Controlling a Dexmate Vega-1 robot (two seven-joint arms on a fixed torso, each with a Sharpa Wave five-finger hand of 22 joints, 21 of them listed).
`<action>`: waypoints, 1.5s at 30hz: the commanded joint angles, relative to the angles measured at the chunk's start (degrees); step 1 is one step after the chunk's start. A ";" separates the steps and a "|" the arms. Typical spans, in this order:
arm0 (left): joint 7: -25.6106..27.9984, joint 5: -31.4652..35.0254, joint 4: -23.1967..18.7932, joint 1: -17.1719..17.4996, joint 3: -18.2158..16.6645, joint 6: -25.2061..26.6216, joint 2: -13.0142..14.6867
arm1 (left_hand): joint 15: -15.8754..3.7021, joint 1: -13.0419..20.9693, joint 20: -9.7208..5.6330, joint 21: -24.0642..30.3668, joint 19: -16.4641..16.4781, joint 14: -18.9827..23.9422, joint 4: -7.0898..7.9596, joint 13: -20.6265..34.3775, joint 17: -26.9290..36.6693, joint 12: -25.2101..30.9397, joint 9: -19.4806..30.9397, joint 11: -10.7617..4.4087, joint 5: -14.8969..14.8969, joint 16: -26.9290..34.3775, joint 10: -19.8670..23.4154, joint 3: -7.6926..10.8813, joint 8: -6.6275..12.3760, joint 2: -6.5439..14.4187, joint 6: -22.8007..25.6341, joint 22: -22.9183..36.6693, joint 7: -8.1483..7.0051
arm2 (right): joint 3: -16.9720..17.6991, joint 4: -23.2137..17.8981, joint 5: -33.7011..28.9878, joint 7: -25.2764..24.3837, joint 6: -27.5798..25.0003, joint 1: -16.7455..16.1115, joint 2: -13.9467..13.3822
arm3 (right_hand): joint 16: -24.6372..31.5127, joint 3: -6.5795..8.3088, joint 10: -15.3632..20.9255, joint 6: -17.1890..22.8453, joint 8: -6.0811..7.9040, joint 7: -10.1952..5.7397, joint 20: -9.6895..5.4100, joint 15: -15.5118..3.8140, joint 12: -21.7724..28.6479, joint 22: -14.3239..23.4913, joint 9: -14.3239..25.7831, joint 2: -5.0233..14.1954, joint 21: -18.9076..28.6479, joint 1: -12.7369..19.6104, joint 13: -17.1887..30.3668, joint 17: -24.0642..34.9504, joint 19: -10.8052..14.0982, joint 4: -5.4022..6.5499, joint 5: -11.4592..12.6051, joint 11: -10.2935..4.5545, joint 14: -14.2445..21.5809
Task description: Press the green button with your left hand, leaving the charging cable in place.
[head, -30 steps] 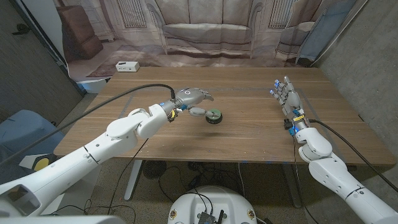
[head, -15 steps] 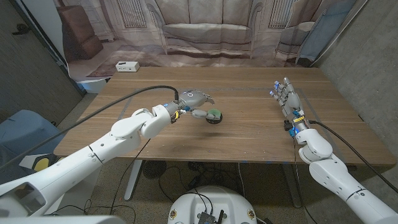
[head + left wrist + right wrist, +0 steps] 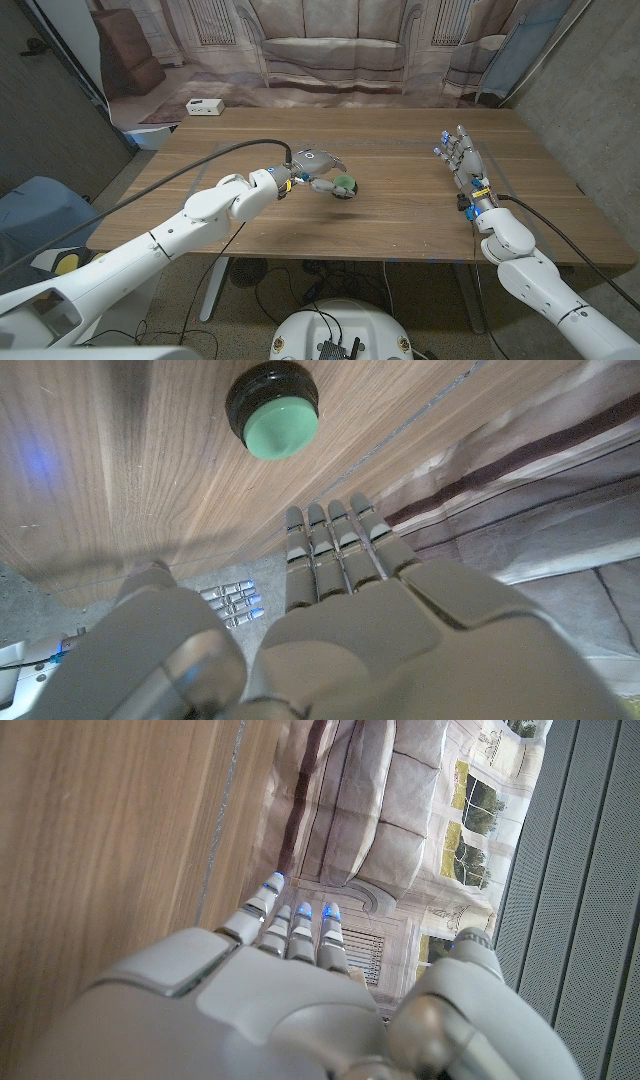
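The green button (image 3: 344,185), a round green cap on a black base, sits near the middle of the wooden table (image 3: 400,225). My left hand (image 3: 316,166) hovers just left of and slightly behind it, fingers stretched out and holding nothing, its thumb reaching close to the button's side. In the left wrist view the button (image 3: 274,406) lies on the wood beyond my left hand (image 3: 340,630), clear of the straight fingers (image 3: 335,550). My right hand (image 3: 461,158) stands open at the table's right side, fingers up; it also fills the right wrist view (image 3: 270,1000).
A small white box (image 3: 204,106) lies on the table's back left corner. A black cable (image 3: 190,160) runs along my left arm. A printed sofa backdrop (image 3: 330,45) stands behind the table.
My left hand has moved right, closer to the green button, and sunk a little. The button and my right hand have stayed put.
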 commanded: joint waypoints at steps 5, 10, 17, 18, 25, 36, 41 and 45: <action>-1.95 0.58 2.36 -1.83 1.98 -0.21 -1.19 | 0.07 0.11 -0.05 -0.37 -0.05 -0.22 -0.09 0.10 0.12 -0.07 0.16 -0.12 -0.20 -0.18 0.05 -0.27 -0.23 0.55 0.59 0.09 0.09 | 0.03 -0.15 0.02 -0.31 -0.27 -0.08 0.17 | -0.14 0.03 0.47 0.73 0.01 -0.02 0.04 0.02 -0.01 0.11 0.09 0.68 -0.13 0.22 0.20 0.19 0.39 -0.23 -0.16 0.07 0.27; -1.91 0.40 3.33 -2.18 2.47 -0.19 -1.58 | 0.06 0.13 0.00 -0.44 -0.01 -0.22 -0.10 0.11 0.12 -0.13 0.17 -0.13 -0.22 -0.19 0.02 -0.28 -0.29 0.61 0.55 0.10 0.12 | -0.01 -0.15 0.03 -0.31 -0.45 -0.11 0.11 | -0.14 0.05 0.45 0.70 -0.02 -0.03 0.06 0.01 -0.03 0.11 0.09 0.76 -0.14 0.27 0.20 0.18 0.39 -0.26 -0.17 0.07 0.28; -1.93 -0.02 4.75 -2.90 3.19 -0.41 -2.04 | 0.06 0.19 -0.02 -0.59 -0.05 -0.48 -0.12 0.11 0.11 -0.26 0.17 -0.20 -0.27 -0.31 -0.12 -0.28 -0.35 0.71 0.55 0.10 0.08 | -0.16 -0.05 -0.18 -0.18 -0.52 0.10 0.03 | -0.15 0.02 0.46 0.72 -0.03 -0.06 0.16 0.03 -0.04 0.11 0.09 0.75 -0.14 0.25 0.20 0.18 0.39 -0.28 -0.19 0.02 0.30; -1.90 -0.05 4.90 -2.98 3.29 -0.45 -2.10 | 0.03 0.21 0.00 -0.62 -0.05 -0.52 -0.12 0.11 0.11 -0.32 0.17 -0.22 -0.28 -0.33 -0.24 -0.28 -0.37 0.72 0.54 0.10 0.09 | -0.16 -0.08 -0.20 -0.26 -0.56 0.10 0.03 | -0.15 0.01 0.45 0.71 -0.03 -0.06 0.18 0.03 -0.05 0.11 0.09 0.74 -0.15 0.25 0.20 0.17 0.38 -0.29 -0.20 0.02 0.30; -1.61 -0.67 6.31 -3.67 4.06 -0.99 -2.75 | -0.02 0.29 0.05 -0.80 -0.11 -0.99 -0.16 0.12 0.11 -0.44 0.17 -0.15 -0.32 -0.51 -0.34 -0.27 -0.50 0.82 0.37 0.11 0.00 | -0.08 -0.33 -0.15 -0.47 -0.81 0.03 -0.06 | -0.17 -0.01 0.46 0.70 -0.05 -0.10 0.21 0.09 -0.05 0.12 0.10 0.73 -0.15 0.25 0.20 0.17 0.38 -0.32 -0.22 -0.05 0.30; -1.57 -0.95 8.26 -4.78 5.40 -1.24 -3.75 | 0.19 0.46 0.03 -1.31 -0.68 -1.83 -0.23 0.13 0.11 -0.76 0.17 -0.32 -0.41 -0.76 -0.82 -0.27 -0.79 1.00 -0.16 0.13 -0.06 | 0.26 -0.91 0.02 -0.88 -1.24 -0.41 -0.30 | -0.14 -0.04 0.53 0.77 -0.05 -0.17 0.31 0.18 -0.05 0.12 0.10 0.75 -0.14 0.25 0.20 0.16 0.41 -0.36 -0.25 0.03 0.40; -1.80 -1.04 8.68 -5.02 5.81 -0.96 -3.92 | 0.16 0.52 -0.06 -1.56 -1.03 -2.00 -0.26 0.14 0.11 -0.80 0.17 -0.34 -0.44 -0.79 -0.82 -0.27 -0.85 1.05 -0.28 0.13 -0.14 | 0.30 -0.95 -0.12 -0.99 -1.31 -0.41 -0.35 | -0.15 -0.03 0.60 0.78 -0.06 -0.18 0.35 0.20 -0.03 0.12 0.10 0.76 -0.14 0.31 0.20 0.14 0.42 -0.42 -0.25 0.09 0.45; -1.97 -1.14 8.96 -5.16 6.12 -0.81 -4.01 | -0.06 0.79 -0.85 -3.00 -3.34 -4.21 -0.43 0.15 0.07 -1.39 0.14 -0.34 -0.58 -1.26 -1.99 -0.32 -1.28 1.21 -1.40 0.07 -0.01 | 0.27 -0.79 -0.07 -0.82 -1.27 -0.27 -0.31 | -0.15 -0.03 0.64 0.81 -0.05 -0.21 0.39 0.22 -0.02 0.12 0.10 0.84 -0.15 0.28 0.20 0.15 0.39 -0.39 -0.26 0.10 0.44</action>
